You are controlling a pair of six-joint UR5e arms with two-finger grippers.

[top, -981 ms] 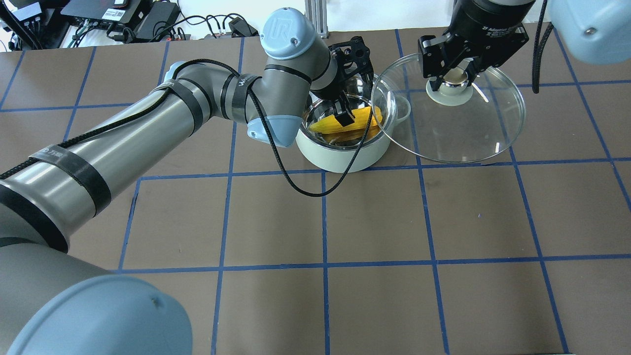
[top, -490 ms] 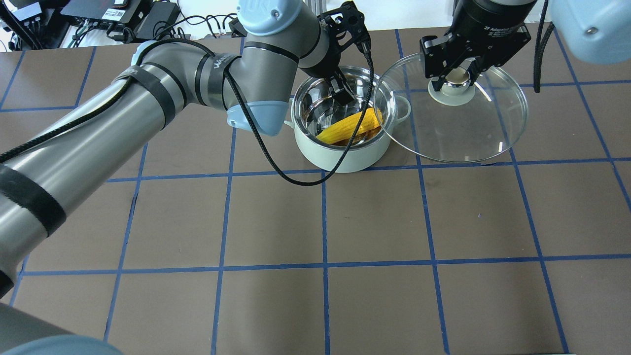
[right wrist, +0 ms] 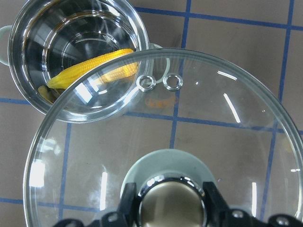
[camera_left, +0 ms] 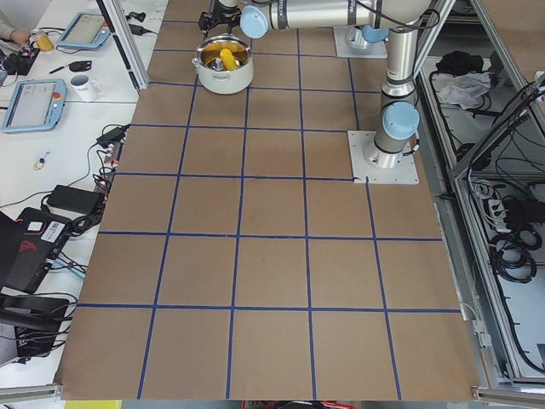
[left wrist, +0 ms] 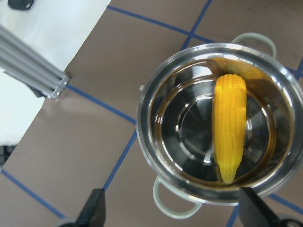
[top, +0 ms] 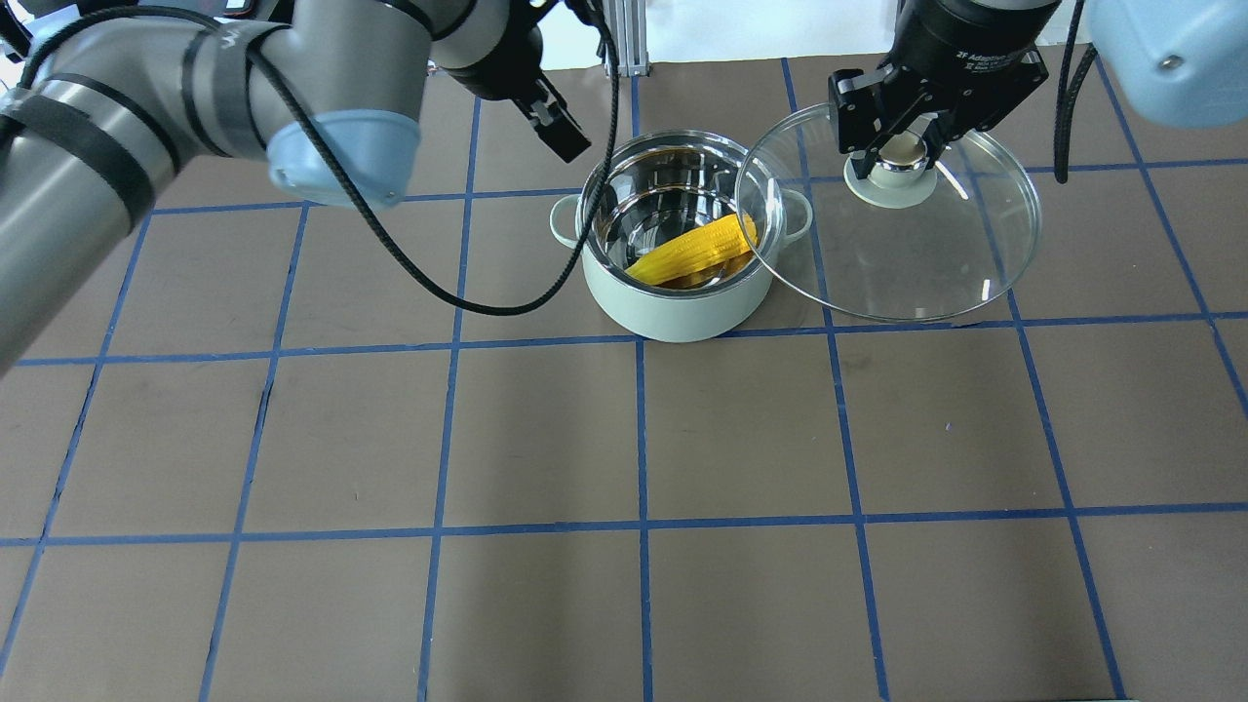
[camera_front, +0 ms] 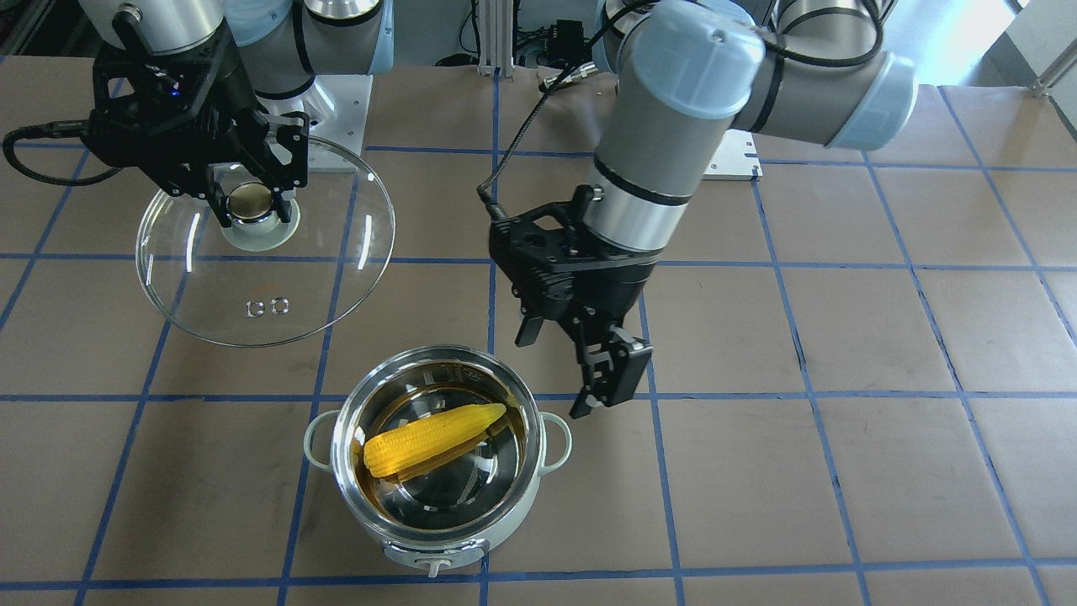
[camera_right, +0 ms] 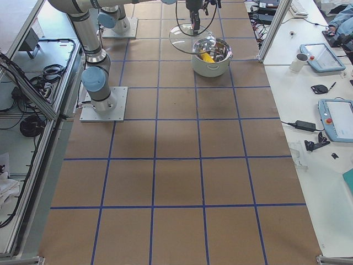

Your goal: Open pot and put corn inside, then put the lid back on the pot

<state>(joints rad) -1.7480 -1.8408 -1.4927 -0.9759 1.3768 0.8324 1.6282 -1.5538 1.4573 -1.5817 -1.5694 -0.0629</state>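
Note:
The mint-green pot [camera_front: 505, 513] stands open, and the yellow corn [camera_front: 433, 438] lies slanted across its steel inside. It also shows in the overhead view [top: 692, 252] and the left wrist view [left wrist: 229, 127]. My left gripper [camera_front: 572, 362] is open and empty, raised beside the pot on the robot's side. In the overhead view it [top: 561, 132] is up-left of the pot [top: 682, 307]. My right gripper [camera_front: 251, 206] is shut on the ball knob of the glass lid [camera_front: 269, 286]. It holds the lid [top: 907, 253] in the air beside the pot, with the lid's edge overlapping the pot's rim in the overhead view.
The table is brown with a grid of blue tape. An aluminium post [top: 624, 39] and cables lie beyond the far edge. The arms' base plates [camera_front: 728, 160] sit on the robot's side. An operator desk with tablets [camera_right: 333, 118] and a mug [camera_right: 300, 61] runs along the table's far side.
My left gripper has risen out of the pot and drawn away up-left, leaving the corn inside. The right gripper and the lid have barely moved.

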